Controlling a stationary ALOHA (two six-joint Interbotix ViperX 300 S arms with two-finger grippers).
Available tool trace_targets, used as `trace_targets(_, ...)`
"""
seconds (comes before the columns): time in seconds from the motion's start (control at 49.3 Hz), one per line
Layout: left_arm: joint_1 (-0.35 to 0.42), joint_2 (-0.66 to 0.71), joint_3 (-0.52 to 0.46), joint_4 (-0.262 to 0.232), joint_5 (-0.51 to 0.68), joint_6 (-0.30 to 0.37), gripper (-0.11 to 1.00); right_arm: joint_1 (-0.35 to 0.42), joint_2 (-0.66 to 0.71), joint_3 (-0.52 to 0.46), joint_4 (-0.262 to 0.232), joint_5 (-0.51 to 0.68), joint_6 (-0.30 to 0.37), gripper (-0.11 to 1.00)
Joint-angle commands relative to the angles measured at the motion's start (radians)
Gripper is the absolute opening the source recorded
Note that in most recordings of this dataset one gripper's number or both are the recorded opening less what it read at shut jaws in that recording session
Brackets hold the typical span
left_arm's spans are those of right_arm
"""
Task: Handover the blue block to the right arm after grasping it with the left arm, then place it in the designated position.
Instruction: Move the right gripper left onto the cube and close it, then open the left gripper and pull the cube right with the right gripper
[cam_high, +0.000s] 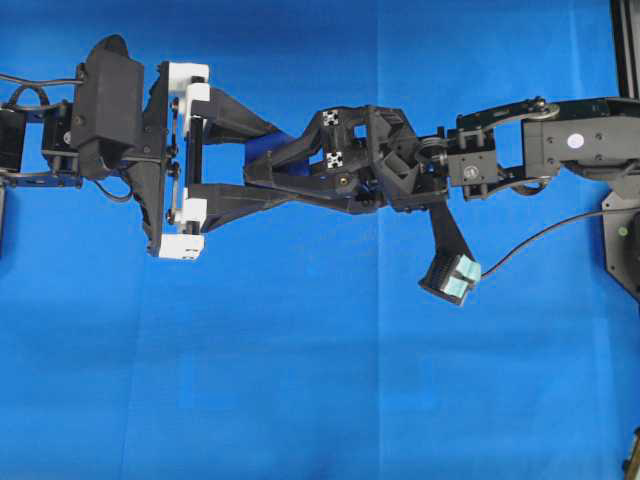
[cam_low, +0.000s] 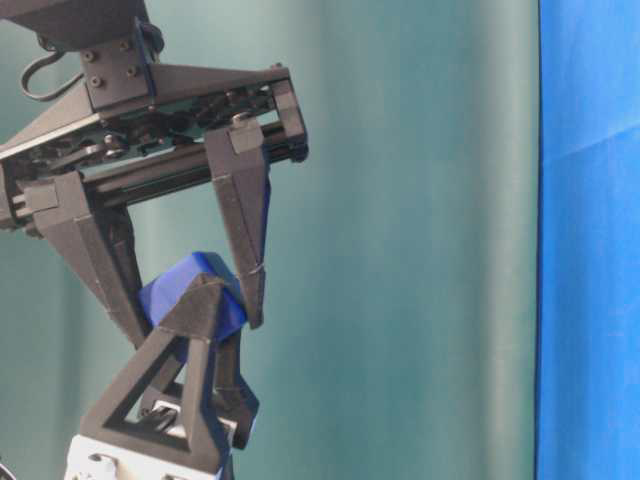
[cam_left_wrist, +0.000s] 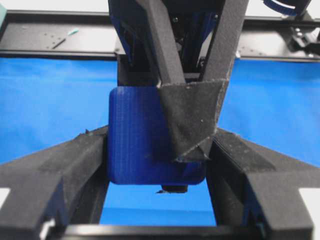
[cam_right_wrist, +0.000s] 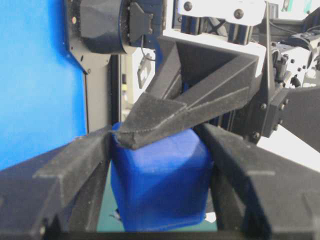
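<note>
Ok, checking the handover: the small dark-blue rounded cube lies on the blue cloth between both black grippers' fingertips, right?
Not on the cloth: the small dark-blue rounded cube hangs in mid-air between both black grippers' fingertips, as the table-level view shows.

Bright, even lighting; wrist views perhaps slightly soft.

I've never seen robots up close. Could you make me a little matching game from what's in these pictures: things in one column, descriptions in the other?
Things:
1. blue block
2. left gripper
3. right gripper
4. blue cloth

Descriptions:
A. has white plastic frame pieces
B. its arm carries a pale teal part
C. up in the air between black fingers
D. spread flat underneath everything

Pairs: 1-C, 2-A, 3-B, 4-D
</note>
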Motion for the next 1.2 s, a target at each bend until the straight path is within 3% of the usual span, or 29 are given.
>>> trace_targets(0.0,-0.008,-0.018,-0.011,0.002,-0.021,-0.002,0.64,-0.006,-0.028,-0.02,0.005,0.006,0.003,0.48)
trace_targets(0.081,-0.008,-0.018,-0.011,0.002,-0.026,-0.003,0.84,-0.006,-0.029,-0.018,0.005,0.009,0.003,0.48)
trace_targets(0.162,-0.009,-0.018,-0.009,0.002,-0.031,-0.002,0.93,-0.006,-0.029,-0.017,0.006,0.014,0.003,0.48)
trace_targets(0.588,0.003,-0.023,-0.005,0.002,-0.026,-0.003,0.93,0.0,-0.051,0.005,0.006,0.023,0.003,0.48)
trace_targets(1.176,0.008,-0.086,0.063,0.002,-0.026,-0.008,0.93,0.008,-0.285,0.207,0.028,0.04,0.021,0.48)
